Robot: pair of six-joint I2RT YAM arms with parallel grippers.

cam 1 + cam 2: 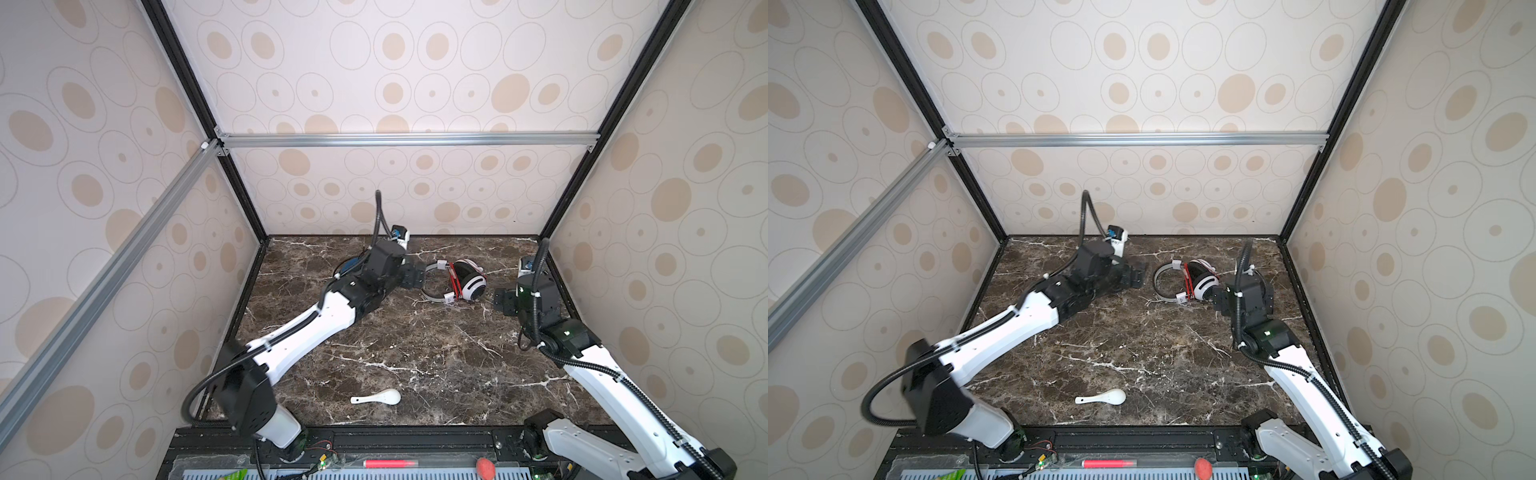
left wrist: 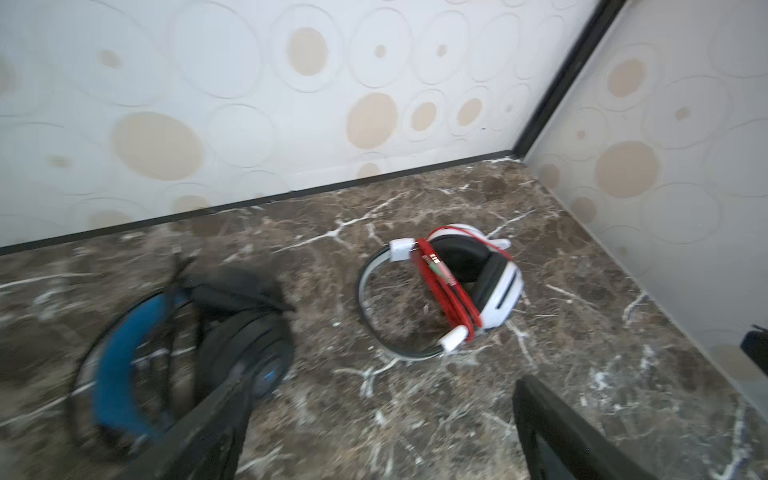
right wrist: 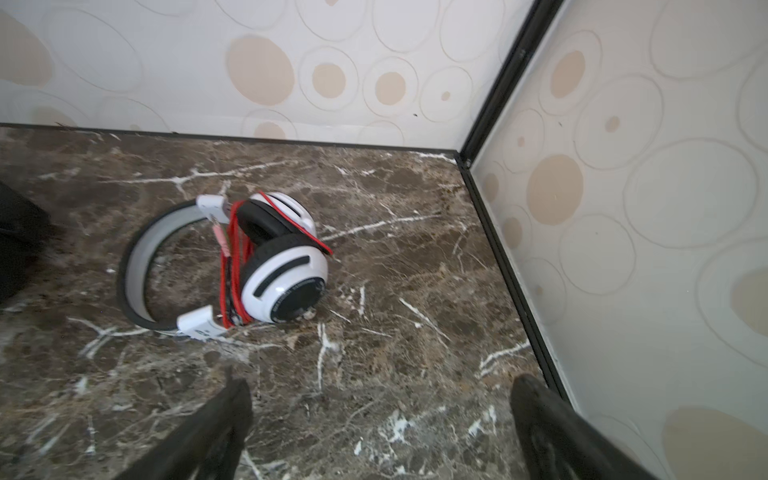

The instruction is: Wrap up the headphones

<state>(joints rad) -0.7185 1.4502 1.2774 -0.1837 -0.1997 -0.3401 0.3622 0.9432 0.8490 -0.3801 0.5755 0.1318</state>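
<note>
The white headset [image 1: 461, 280] lies on the table [image 1: 415, 353] with its red cord [image 2: 449, 291] wound beside the earcups. The black headset [image 2: 241, 340] lies just left of it. The left gripper [image 1: 415, 276] stands between the two headsets, jaws apart and empty. The right gripper [image 1: 500, 301] stands just right of the white headset, jaws apart and empty.

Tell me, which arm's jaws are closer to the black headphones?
Left. The left jaws stand open just beside the black headphones; the right jaws sit beyond the white headphones.
</note>
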